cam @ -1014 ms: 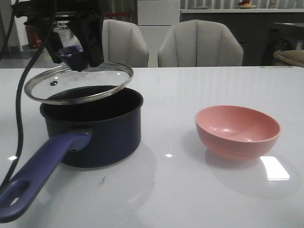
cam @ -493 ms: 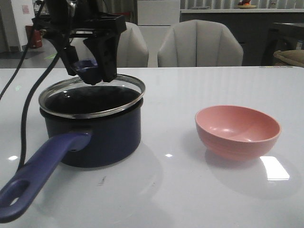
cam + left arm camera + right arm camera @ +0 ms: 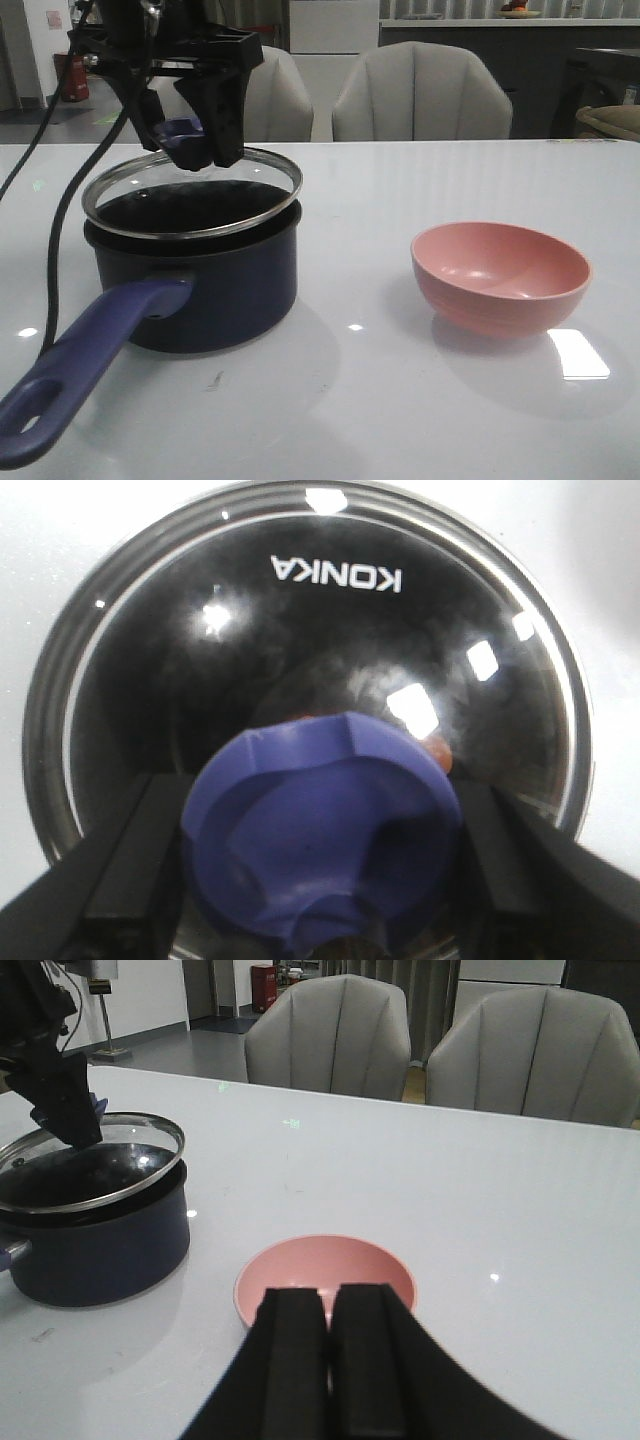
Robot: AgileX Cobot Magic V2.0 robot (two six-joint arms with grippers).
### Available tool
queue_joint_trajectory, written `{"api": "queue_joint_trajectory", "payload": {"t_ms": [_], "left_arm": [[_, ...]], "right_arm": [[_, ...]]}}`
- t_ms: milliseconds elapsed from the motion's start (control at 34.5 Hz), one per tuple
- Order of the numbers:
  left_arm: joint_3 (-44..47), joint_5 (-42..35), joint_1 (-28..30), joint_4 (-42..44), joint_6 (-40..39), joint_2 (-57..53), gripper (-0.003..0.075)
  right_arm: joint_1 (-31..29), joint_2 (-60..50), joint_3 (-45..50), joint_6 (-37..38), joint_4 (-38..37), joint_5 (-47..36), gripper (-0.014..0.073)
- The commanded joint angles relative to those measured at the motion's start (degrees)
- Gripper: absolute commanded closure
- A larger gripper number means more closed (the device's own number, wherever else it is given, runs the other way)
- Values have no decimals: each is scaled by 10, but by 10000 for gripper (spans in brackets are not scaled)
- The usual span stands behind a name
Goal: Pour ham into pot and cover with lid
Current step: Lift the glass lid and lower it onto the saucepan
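Note:
The dark navy pot (image 3: 205, 290) stands at the left of the table, its long purple-blue handle (image 3: 85, 355) pointing toward me. The glass lid (image 3: 180, 205) lies across the pot's mouth, slightly tilted. My left gripper (image 3: 192, 155) is shut on the lid's purple-blue knob (image 3: 320, 825), one finger on each side. Through the glass an orange bit of ham (image 3: 441, 752) shows beside the knob. My right gripper (image 3: 330, 1295) is shut and empty, hanging above and short of the pink bowl (image 3: 325, 1270). It is out of the front view.
The pink bowl (image 3: 500, 275) stands right of the pot with nothing showing inside it. Two grey chairs (image 3: 420, 95) stand behind the table's far edge. The left arm's black cable (image 3: 60, 230) hangs down beside the pot.
The lid, tilted and offset to the left above the pot a second ago, has moved right and come down over the pot's mouth. The left gripper still grips the knob.

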Motion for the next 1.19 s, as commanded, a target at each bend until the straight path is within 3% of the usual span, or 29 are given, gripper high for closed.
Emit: {"api": "queue_joint_trajectory", "payload": {"t_ms": [0, 753, 1014, 1159], "left_arm": [[-22, -23, -3, 7, 0, -28, 349], [-22, 13, -3, -4, 0, -8, 341], [-22, 20, -3, -5, 0, -8, 122], [-30, 30, -3, 3, 0, -8, 117]], "right_arm": [[1, 6, -15, -5, 3, -39, 431], [1, 6, -15, -5, 3, -39, 431], [1, 6, -15, -5, 3, -39, 431], [1, 6, -15, -5, 3, -39, 431]]}}
